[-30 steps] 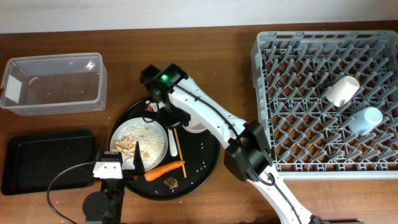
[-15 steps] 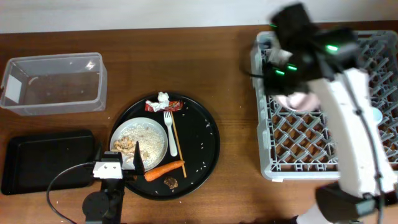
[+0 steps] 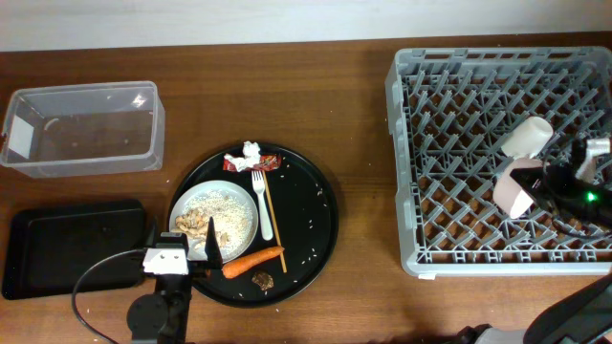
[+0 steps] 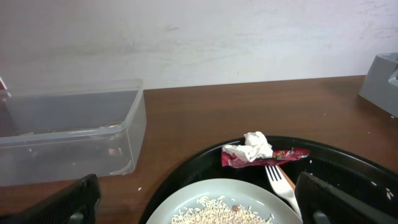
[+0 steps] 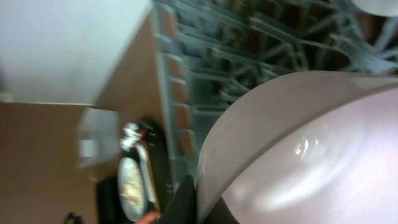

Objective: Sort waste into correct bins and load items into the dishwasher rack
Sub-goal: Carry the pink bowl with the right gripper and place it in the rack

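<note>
right gripper [image 3: 541, 185] pinches the white bowl [image 3: 513, 192] over the dishwasher rack [image 3: 449, 143], white cup [image 3: 528, 138] just beside it; left gripper [image 4: 199, 205] gapes empty over the white plate [image 4: 177, 198] of rice [image 4: 217, 215].

Brown wooden table [image 3: 359, 124], white wall [image 4: 217, 37]

The table [image 3: 354, 115] is brown wood with a smooth, faintly sheened top. The dishwasher rack [image 3: 459, 86] is matt grey plastic, and the tub [image 3: 86, 124] is clear, slightly hazy plastic. The round tray [image 3: 316, 239] is glossy black; the rectangular tray [image 3: 57, 248] looks duller. The white bowl [image 5: 311, 155] is smooth and glossy. The wrapper [image 4: 292, 153] is shiny red film, the tissue [image 4: 256, 145] crumpled paper, the fork [image 4: 278, 183] white plastic.
</note>
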`<state>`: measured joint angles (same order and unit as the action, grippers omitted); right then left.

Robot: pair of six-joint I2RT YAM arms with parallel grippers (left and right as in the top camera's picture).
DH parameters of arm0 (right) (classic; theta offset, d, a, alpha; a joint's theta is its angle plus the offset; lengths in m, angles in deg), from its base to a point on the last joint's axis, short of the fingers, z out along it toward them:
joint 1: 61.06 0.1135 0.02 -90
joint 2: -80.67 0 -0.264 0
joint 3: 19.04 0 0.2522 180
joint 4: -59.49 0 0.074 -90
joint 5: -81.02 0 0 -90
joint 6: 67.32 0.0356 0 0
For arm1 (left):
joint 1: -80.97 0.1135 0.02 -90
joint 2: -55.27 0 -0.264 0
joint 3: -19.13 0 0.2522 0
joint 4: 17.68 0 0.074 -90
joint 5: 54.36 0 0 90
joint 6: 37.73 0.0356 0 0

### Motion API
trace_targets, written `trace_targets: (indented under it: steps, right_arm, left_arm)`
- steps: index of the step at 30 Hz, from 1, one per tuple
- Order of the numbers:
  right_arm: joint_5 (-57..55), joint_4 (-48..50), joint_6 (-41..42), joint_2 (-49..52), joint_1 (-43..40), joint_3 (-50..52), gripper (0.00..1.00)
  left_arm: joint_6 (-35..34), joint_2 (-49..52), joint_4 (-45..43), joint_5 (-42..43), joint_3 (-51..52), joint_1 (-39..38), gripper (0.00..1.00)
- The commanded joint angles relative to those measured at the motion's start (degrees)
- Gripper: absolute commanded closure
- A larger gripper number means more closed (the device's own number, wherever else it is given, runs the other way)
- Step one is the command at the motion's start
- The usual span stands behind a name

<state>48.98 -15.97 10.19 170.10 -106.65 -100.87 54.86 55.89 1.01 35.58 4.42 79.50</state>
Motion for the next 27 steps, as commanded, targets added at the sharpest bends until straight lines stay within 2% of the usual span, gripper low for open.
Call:
trace_targets:
  steps: [1,5,8,16,23,24,25,27]
  right_arm:
    - [10.29,0.35,-5.14,-0.72,-0.87,1.11,0.96]
    - [17.07,1.03,-7.34,-0.55,-0.07,1.11,0.96]
    - [10.71,-0.55,-6.73,0.20,-0.07,1.18,0.96]
    - [8.81,-1.88,-6.51,5.53,-0.20,4.85,0.95]
    - [-4.83,-3.10,4.70,4.13,-0.24,0.94,0.87]
    - [-6.64,-3.63,6.16,3.32,-0.24,-0.09,0.84]
    - [-8.83,-4.37,7.43,2.64,-0.24,-1.14,0.73]
    - [-13.29,-5.77,10.08,1.86,-0.24,-2.62,0.45]
  left_arm:
    - [0.24,-0.26,-0.11,-0.17,0.44,0.13,0.01]
    - [0.24,-0.26,-0.11,-0.17,0.44,0.13,0.01]
    - [0.26,-0.26,-0.11,-0.17,0.44,0.13,0.01]
    - [0.26,-0.26,-0.11,-0.17,0.44,0.13,0.01]
    - [0.24,-0.26,-0.11,-0.17,0.44,0.13,0.01]
    - [0.24,-0.26,-0.11,-0.20,0.44,0.13,0.01]
    - [0.26,-0.26,-0.11,-0.17,0.44,0.13,0.01]
    - [0.24,-0.26,-0.11,-0.17,0.44,0.13,0.01]
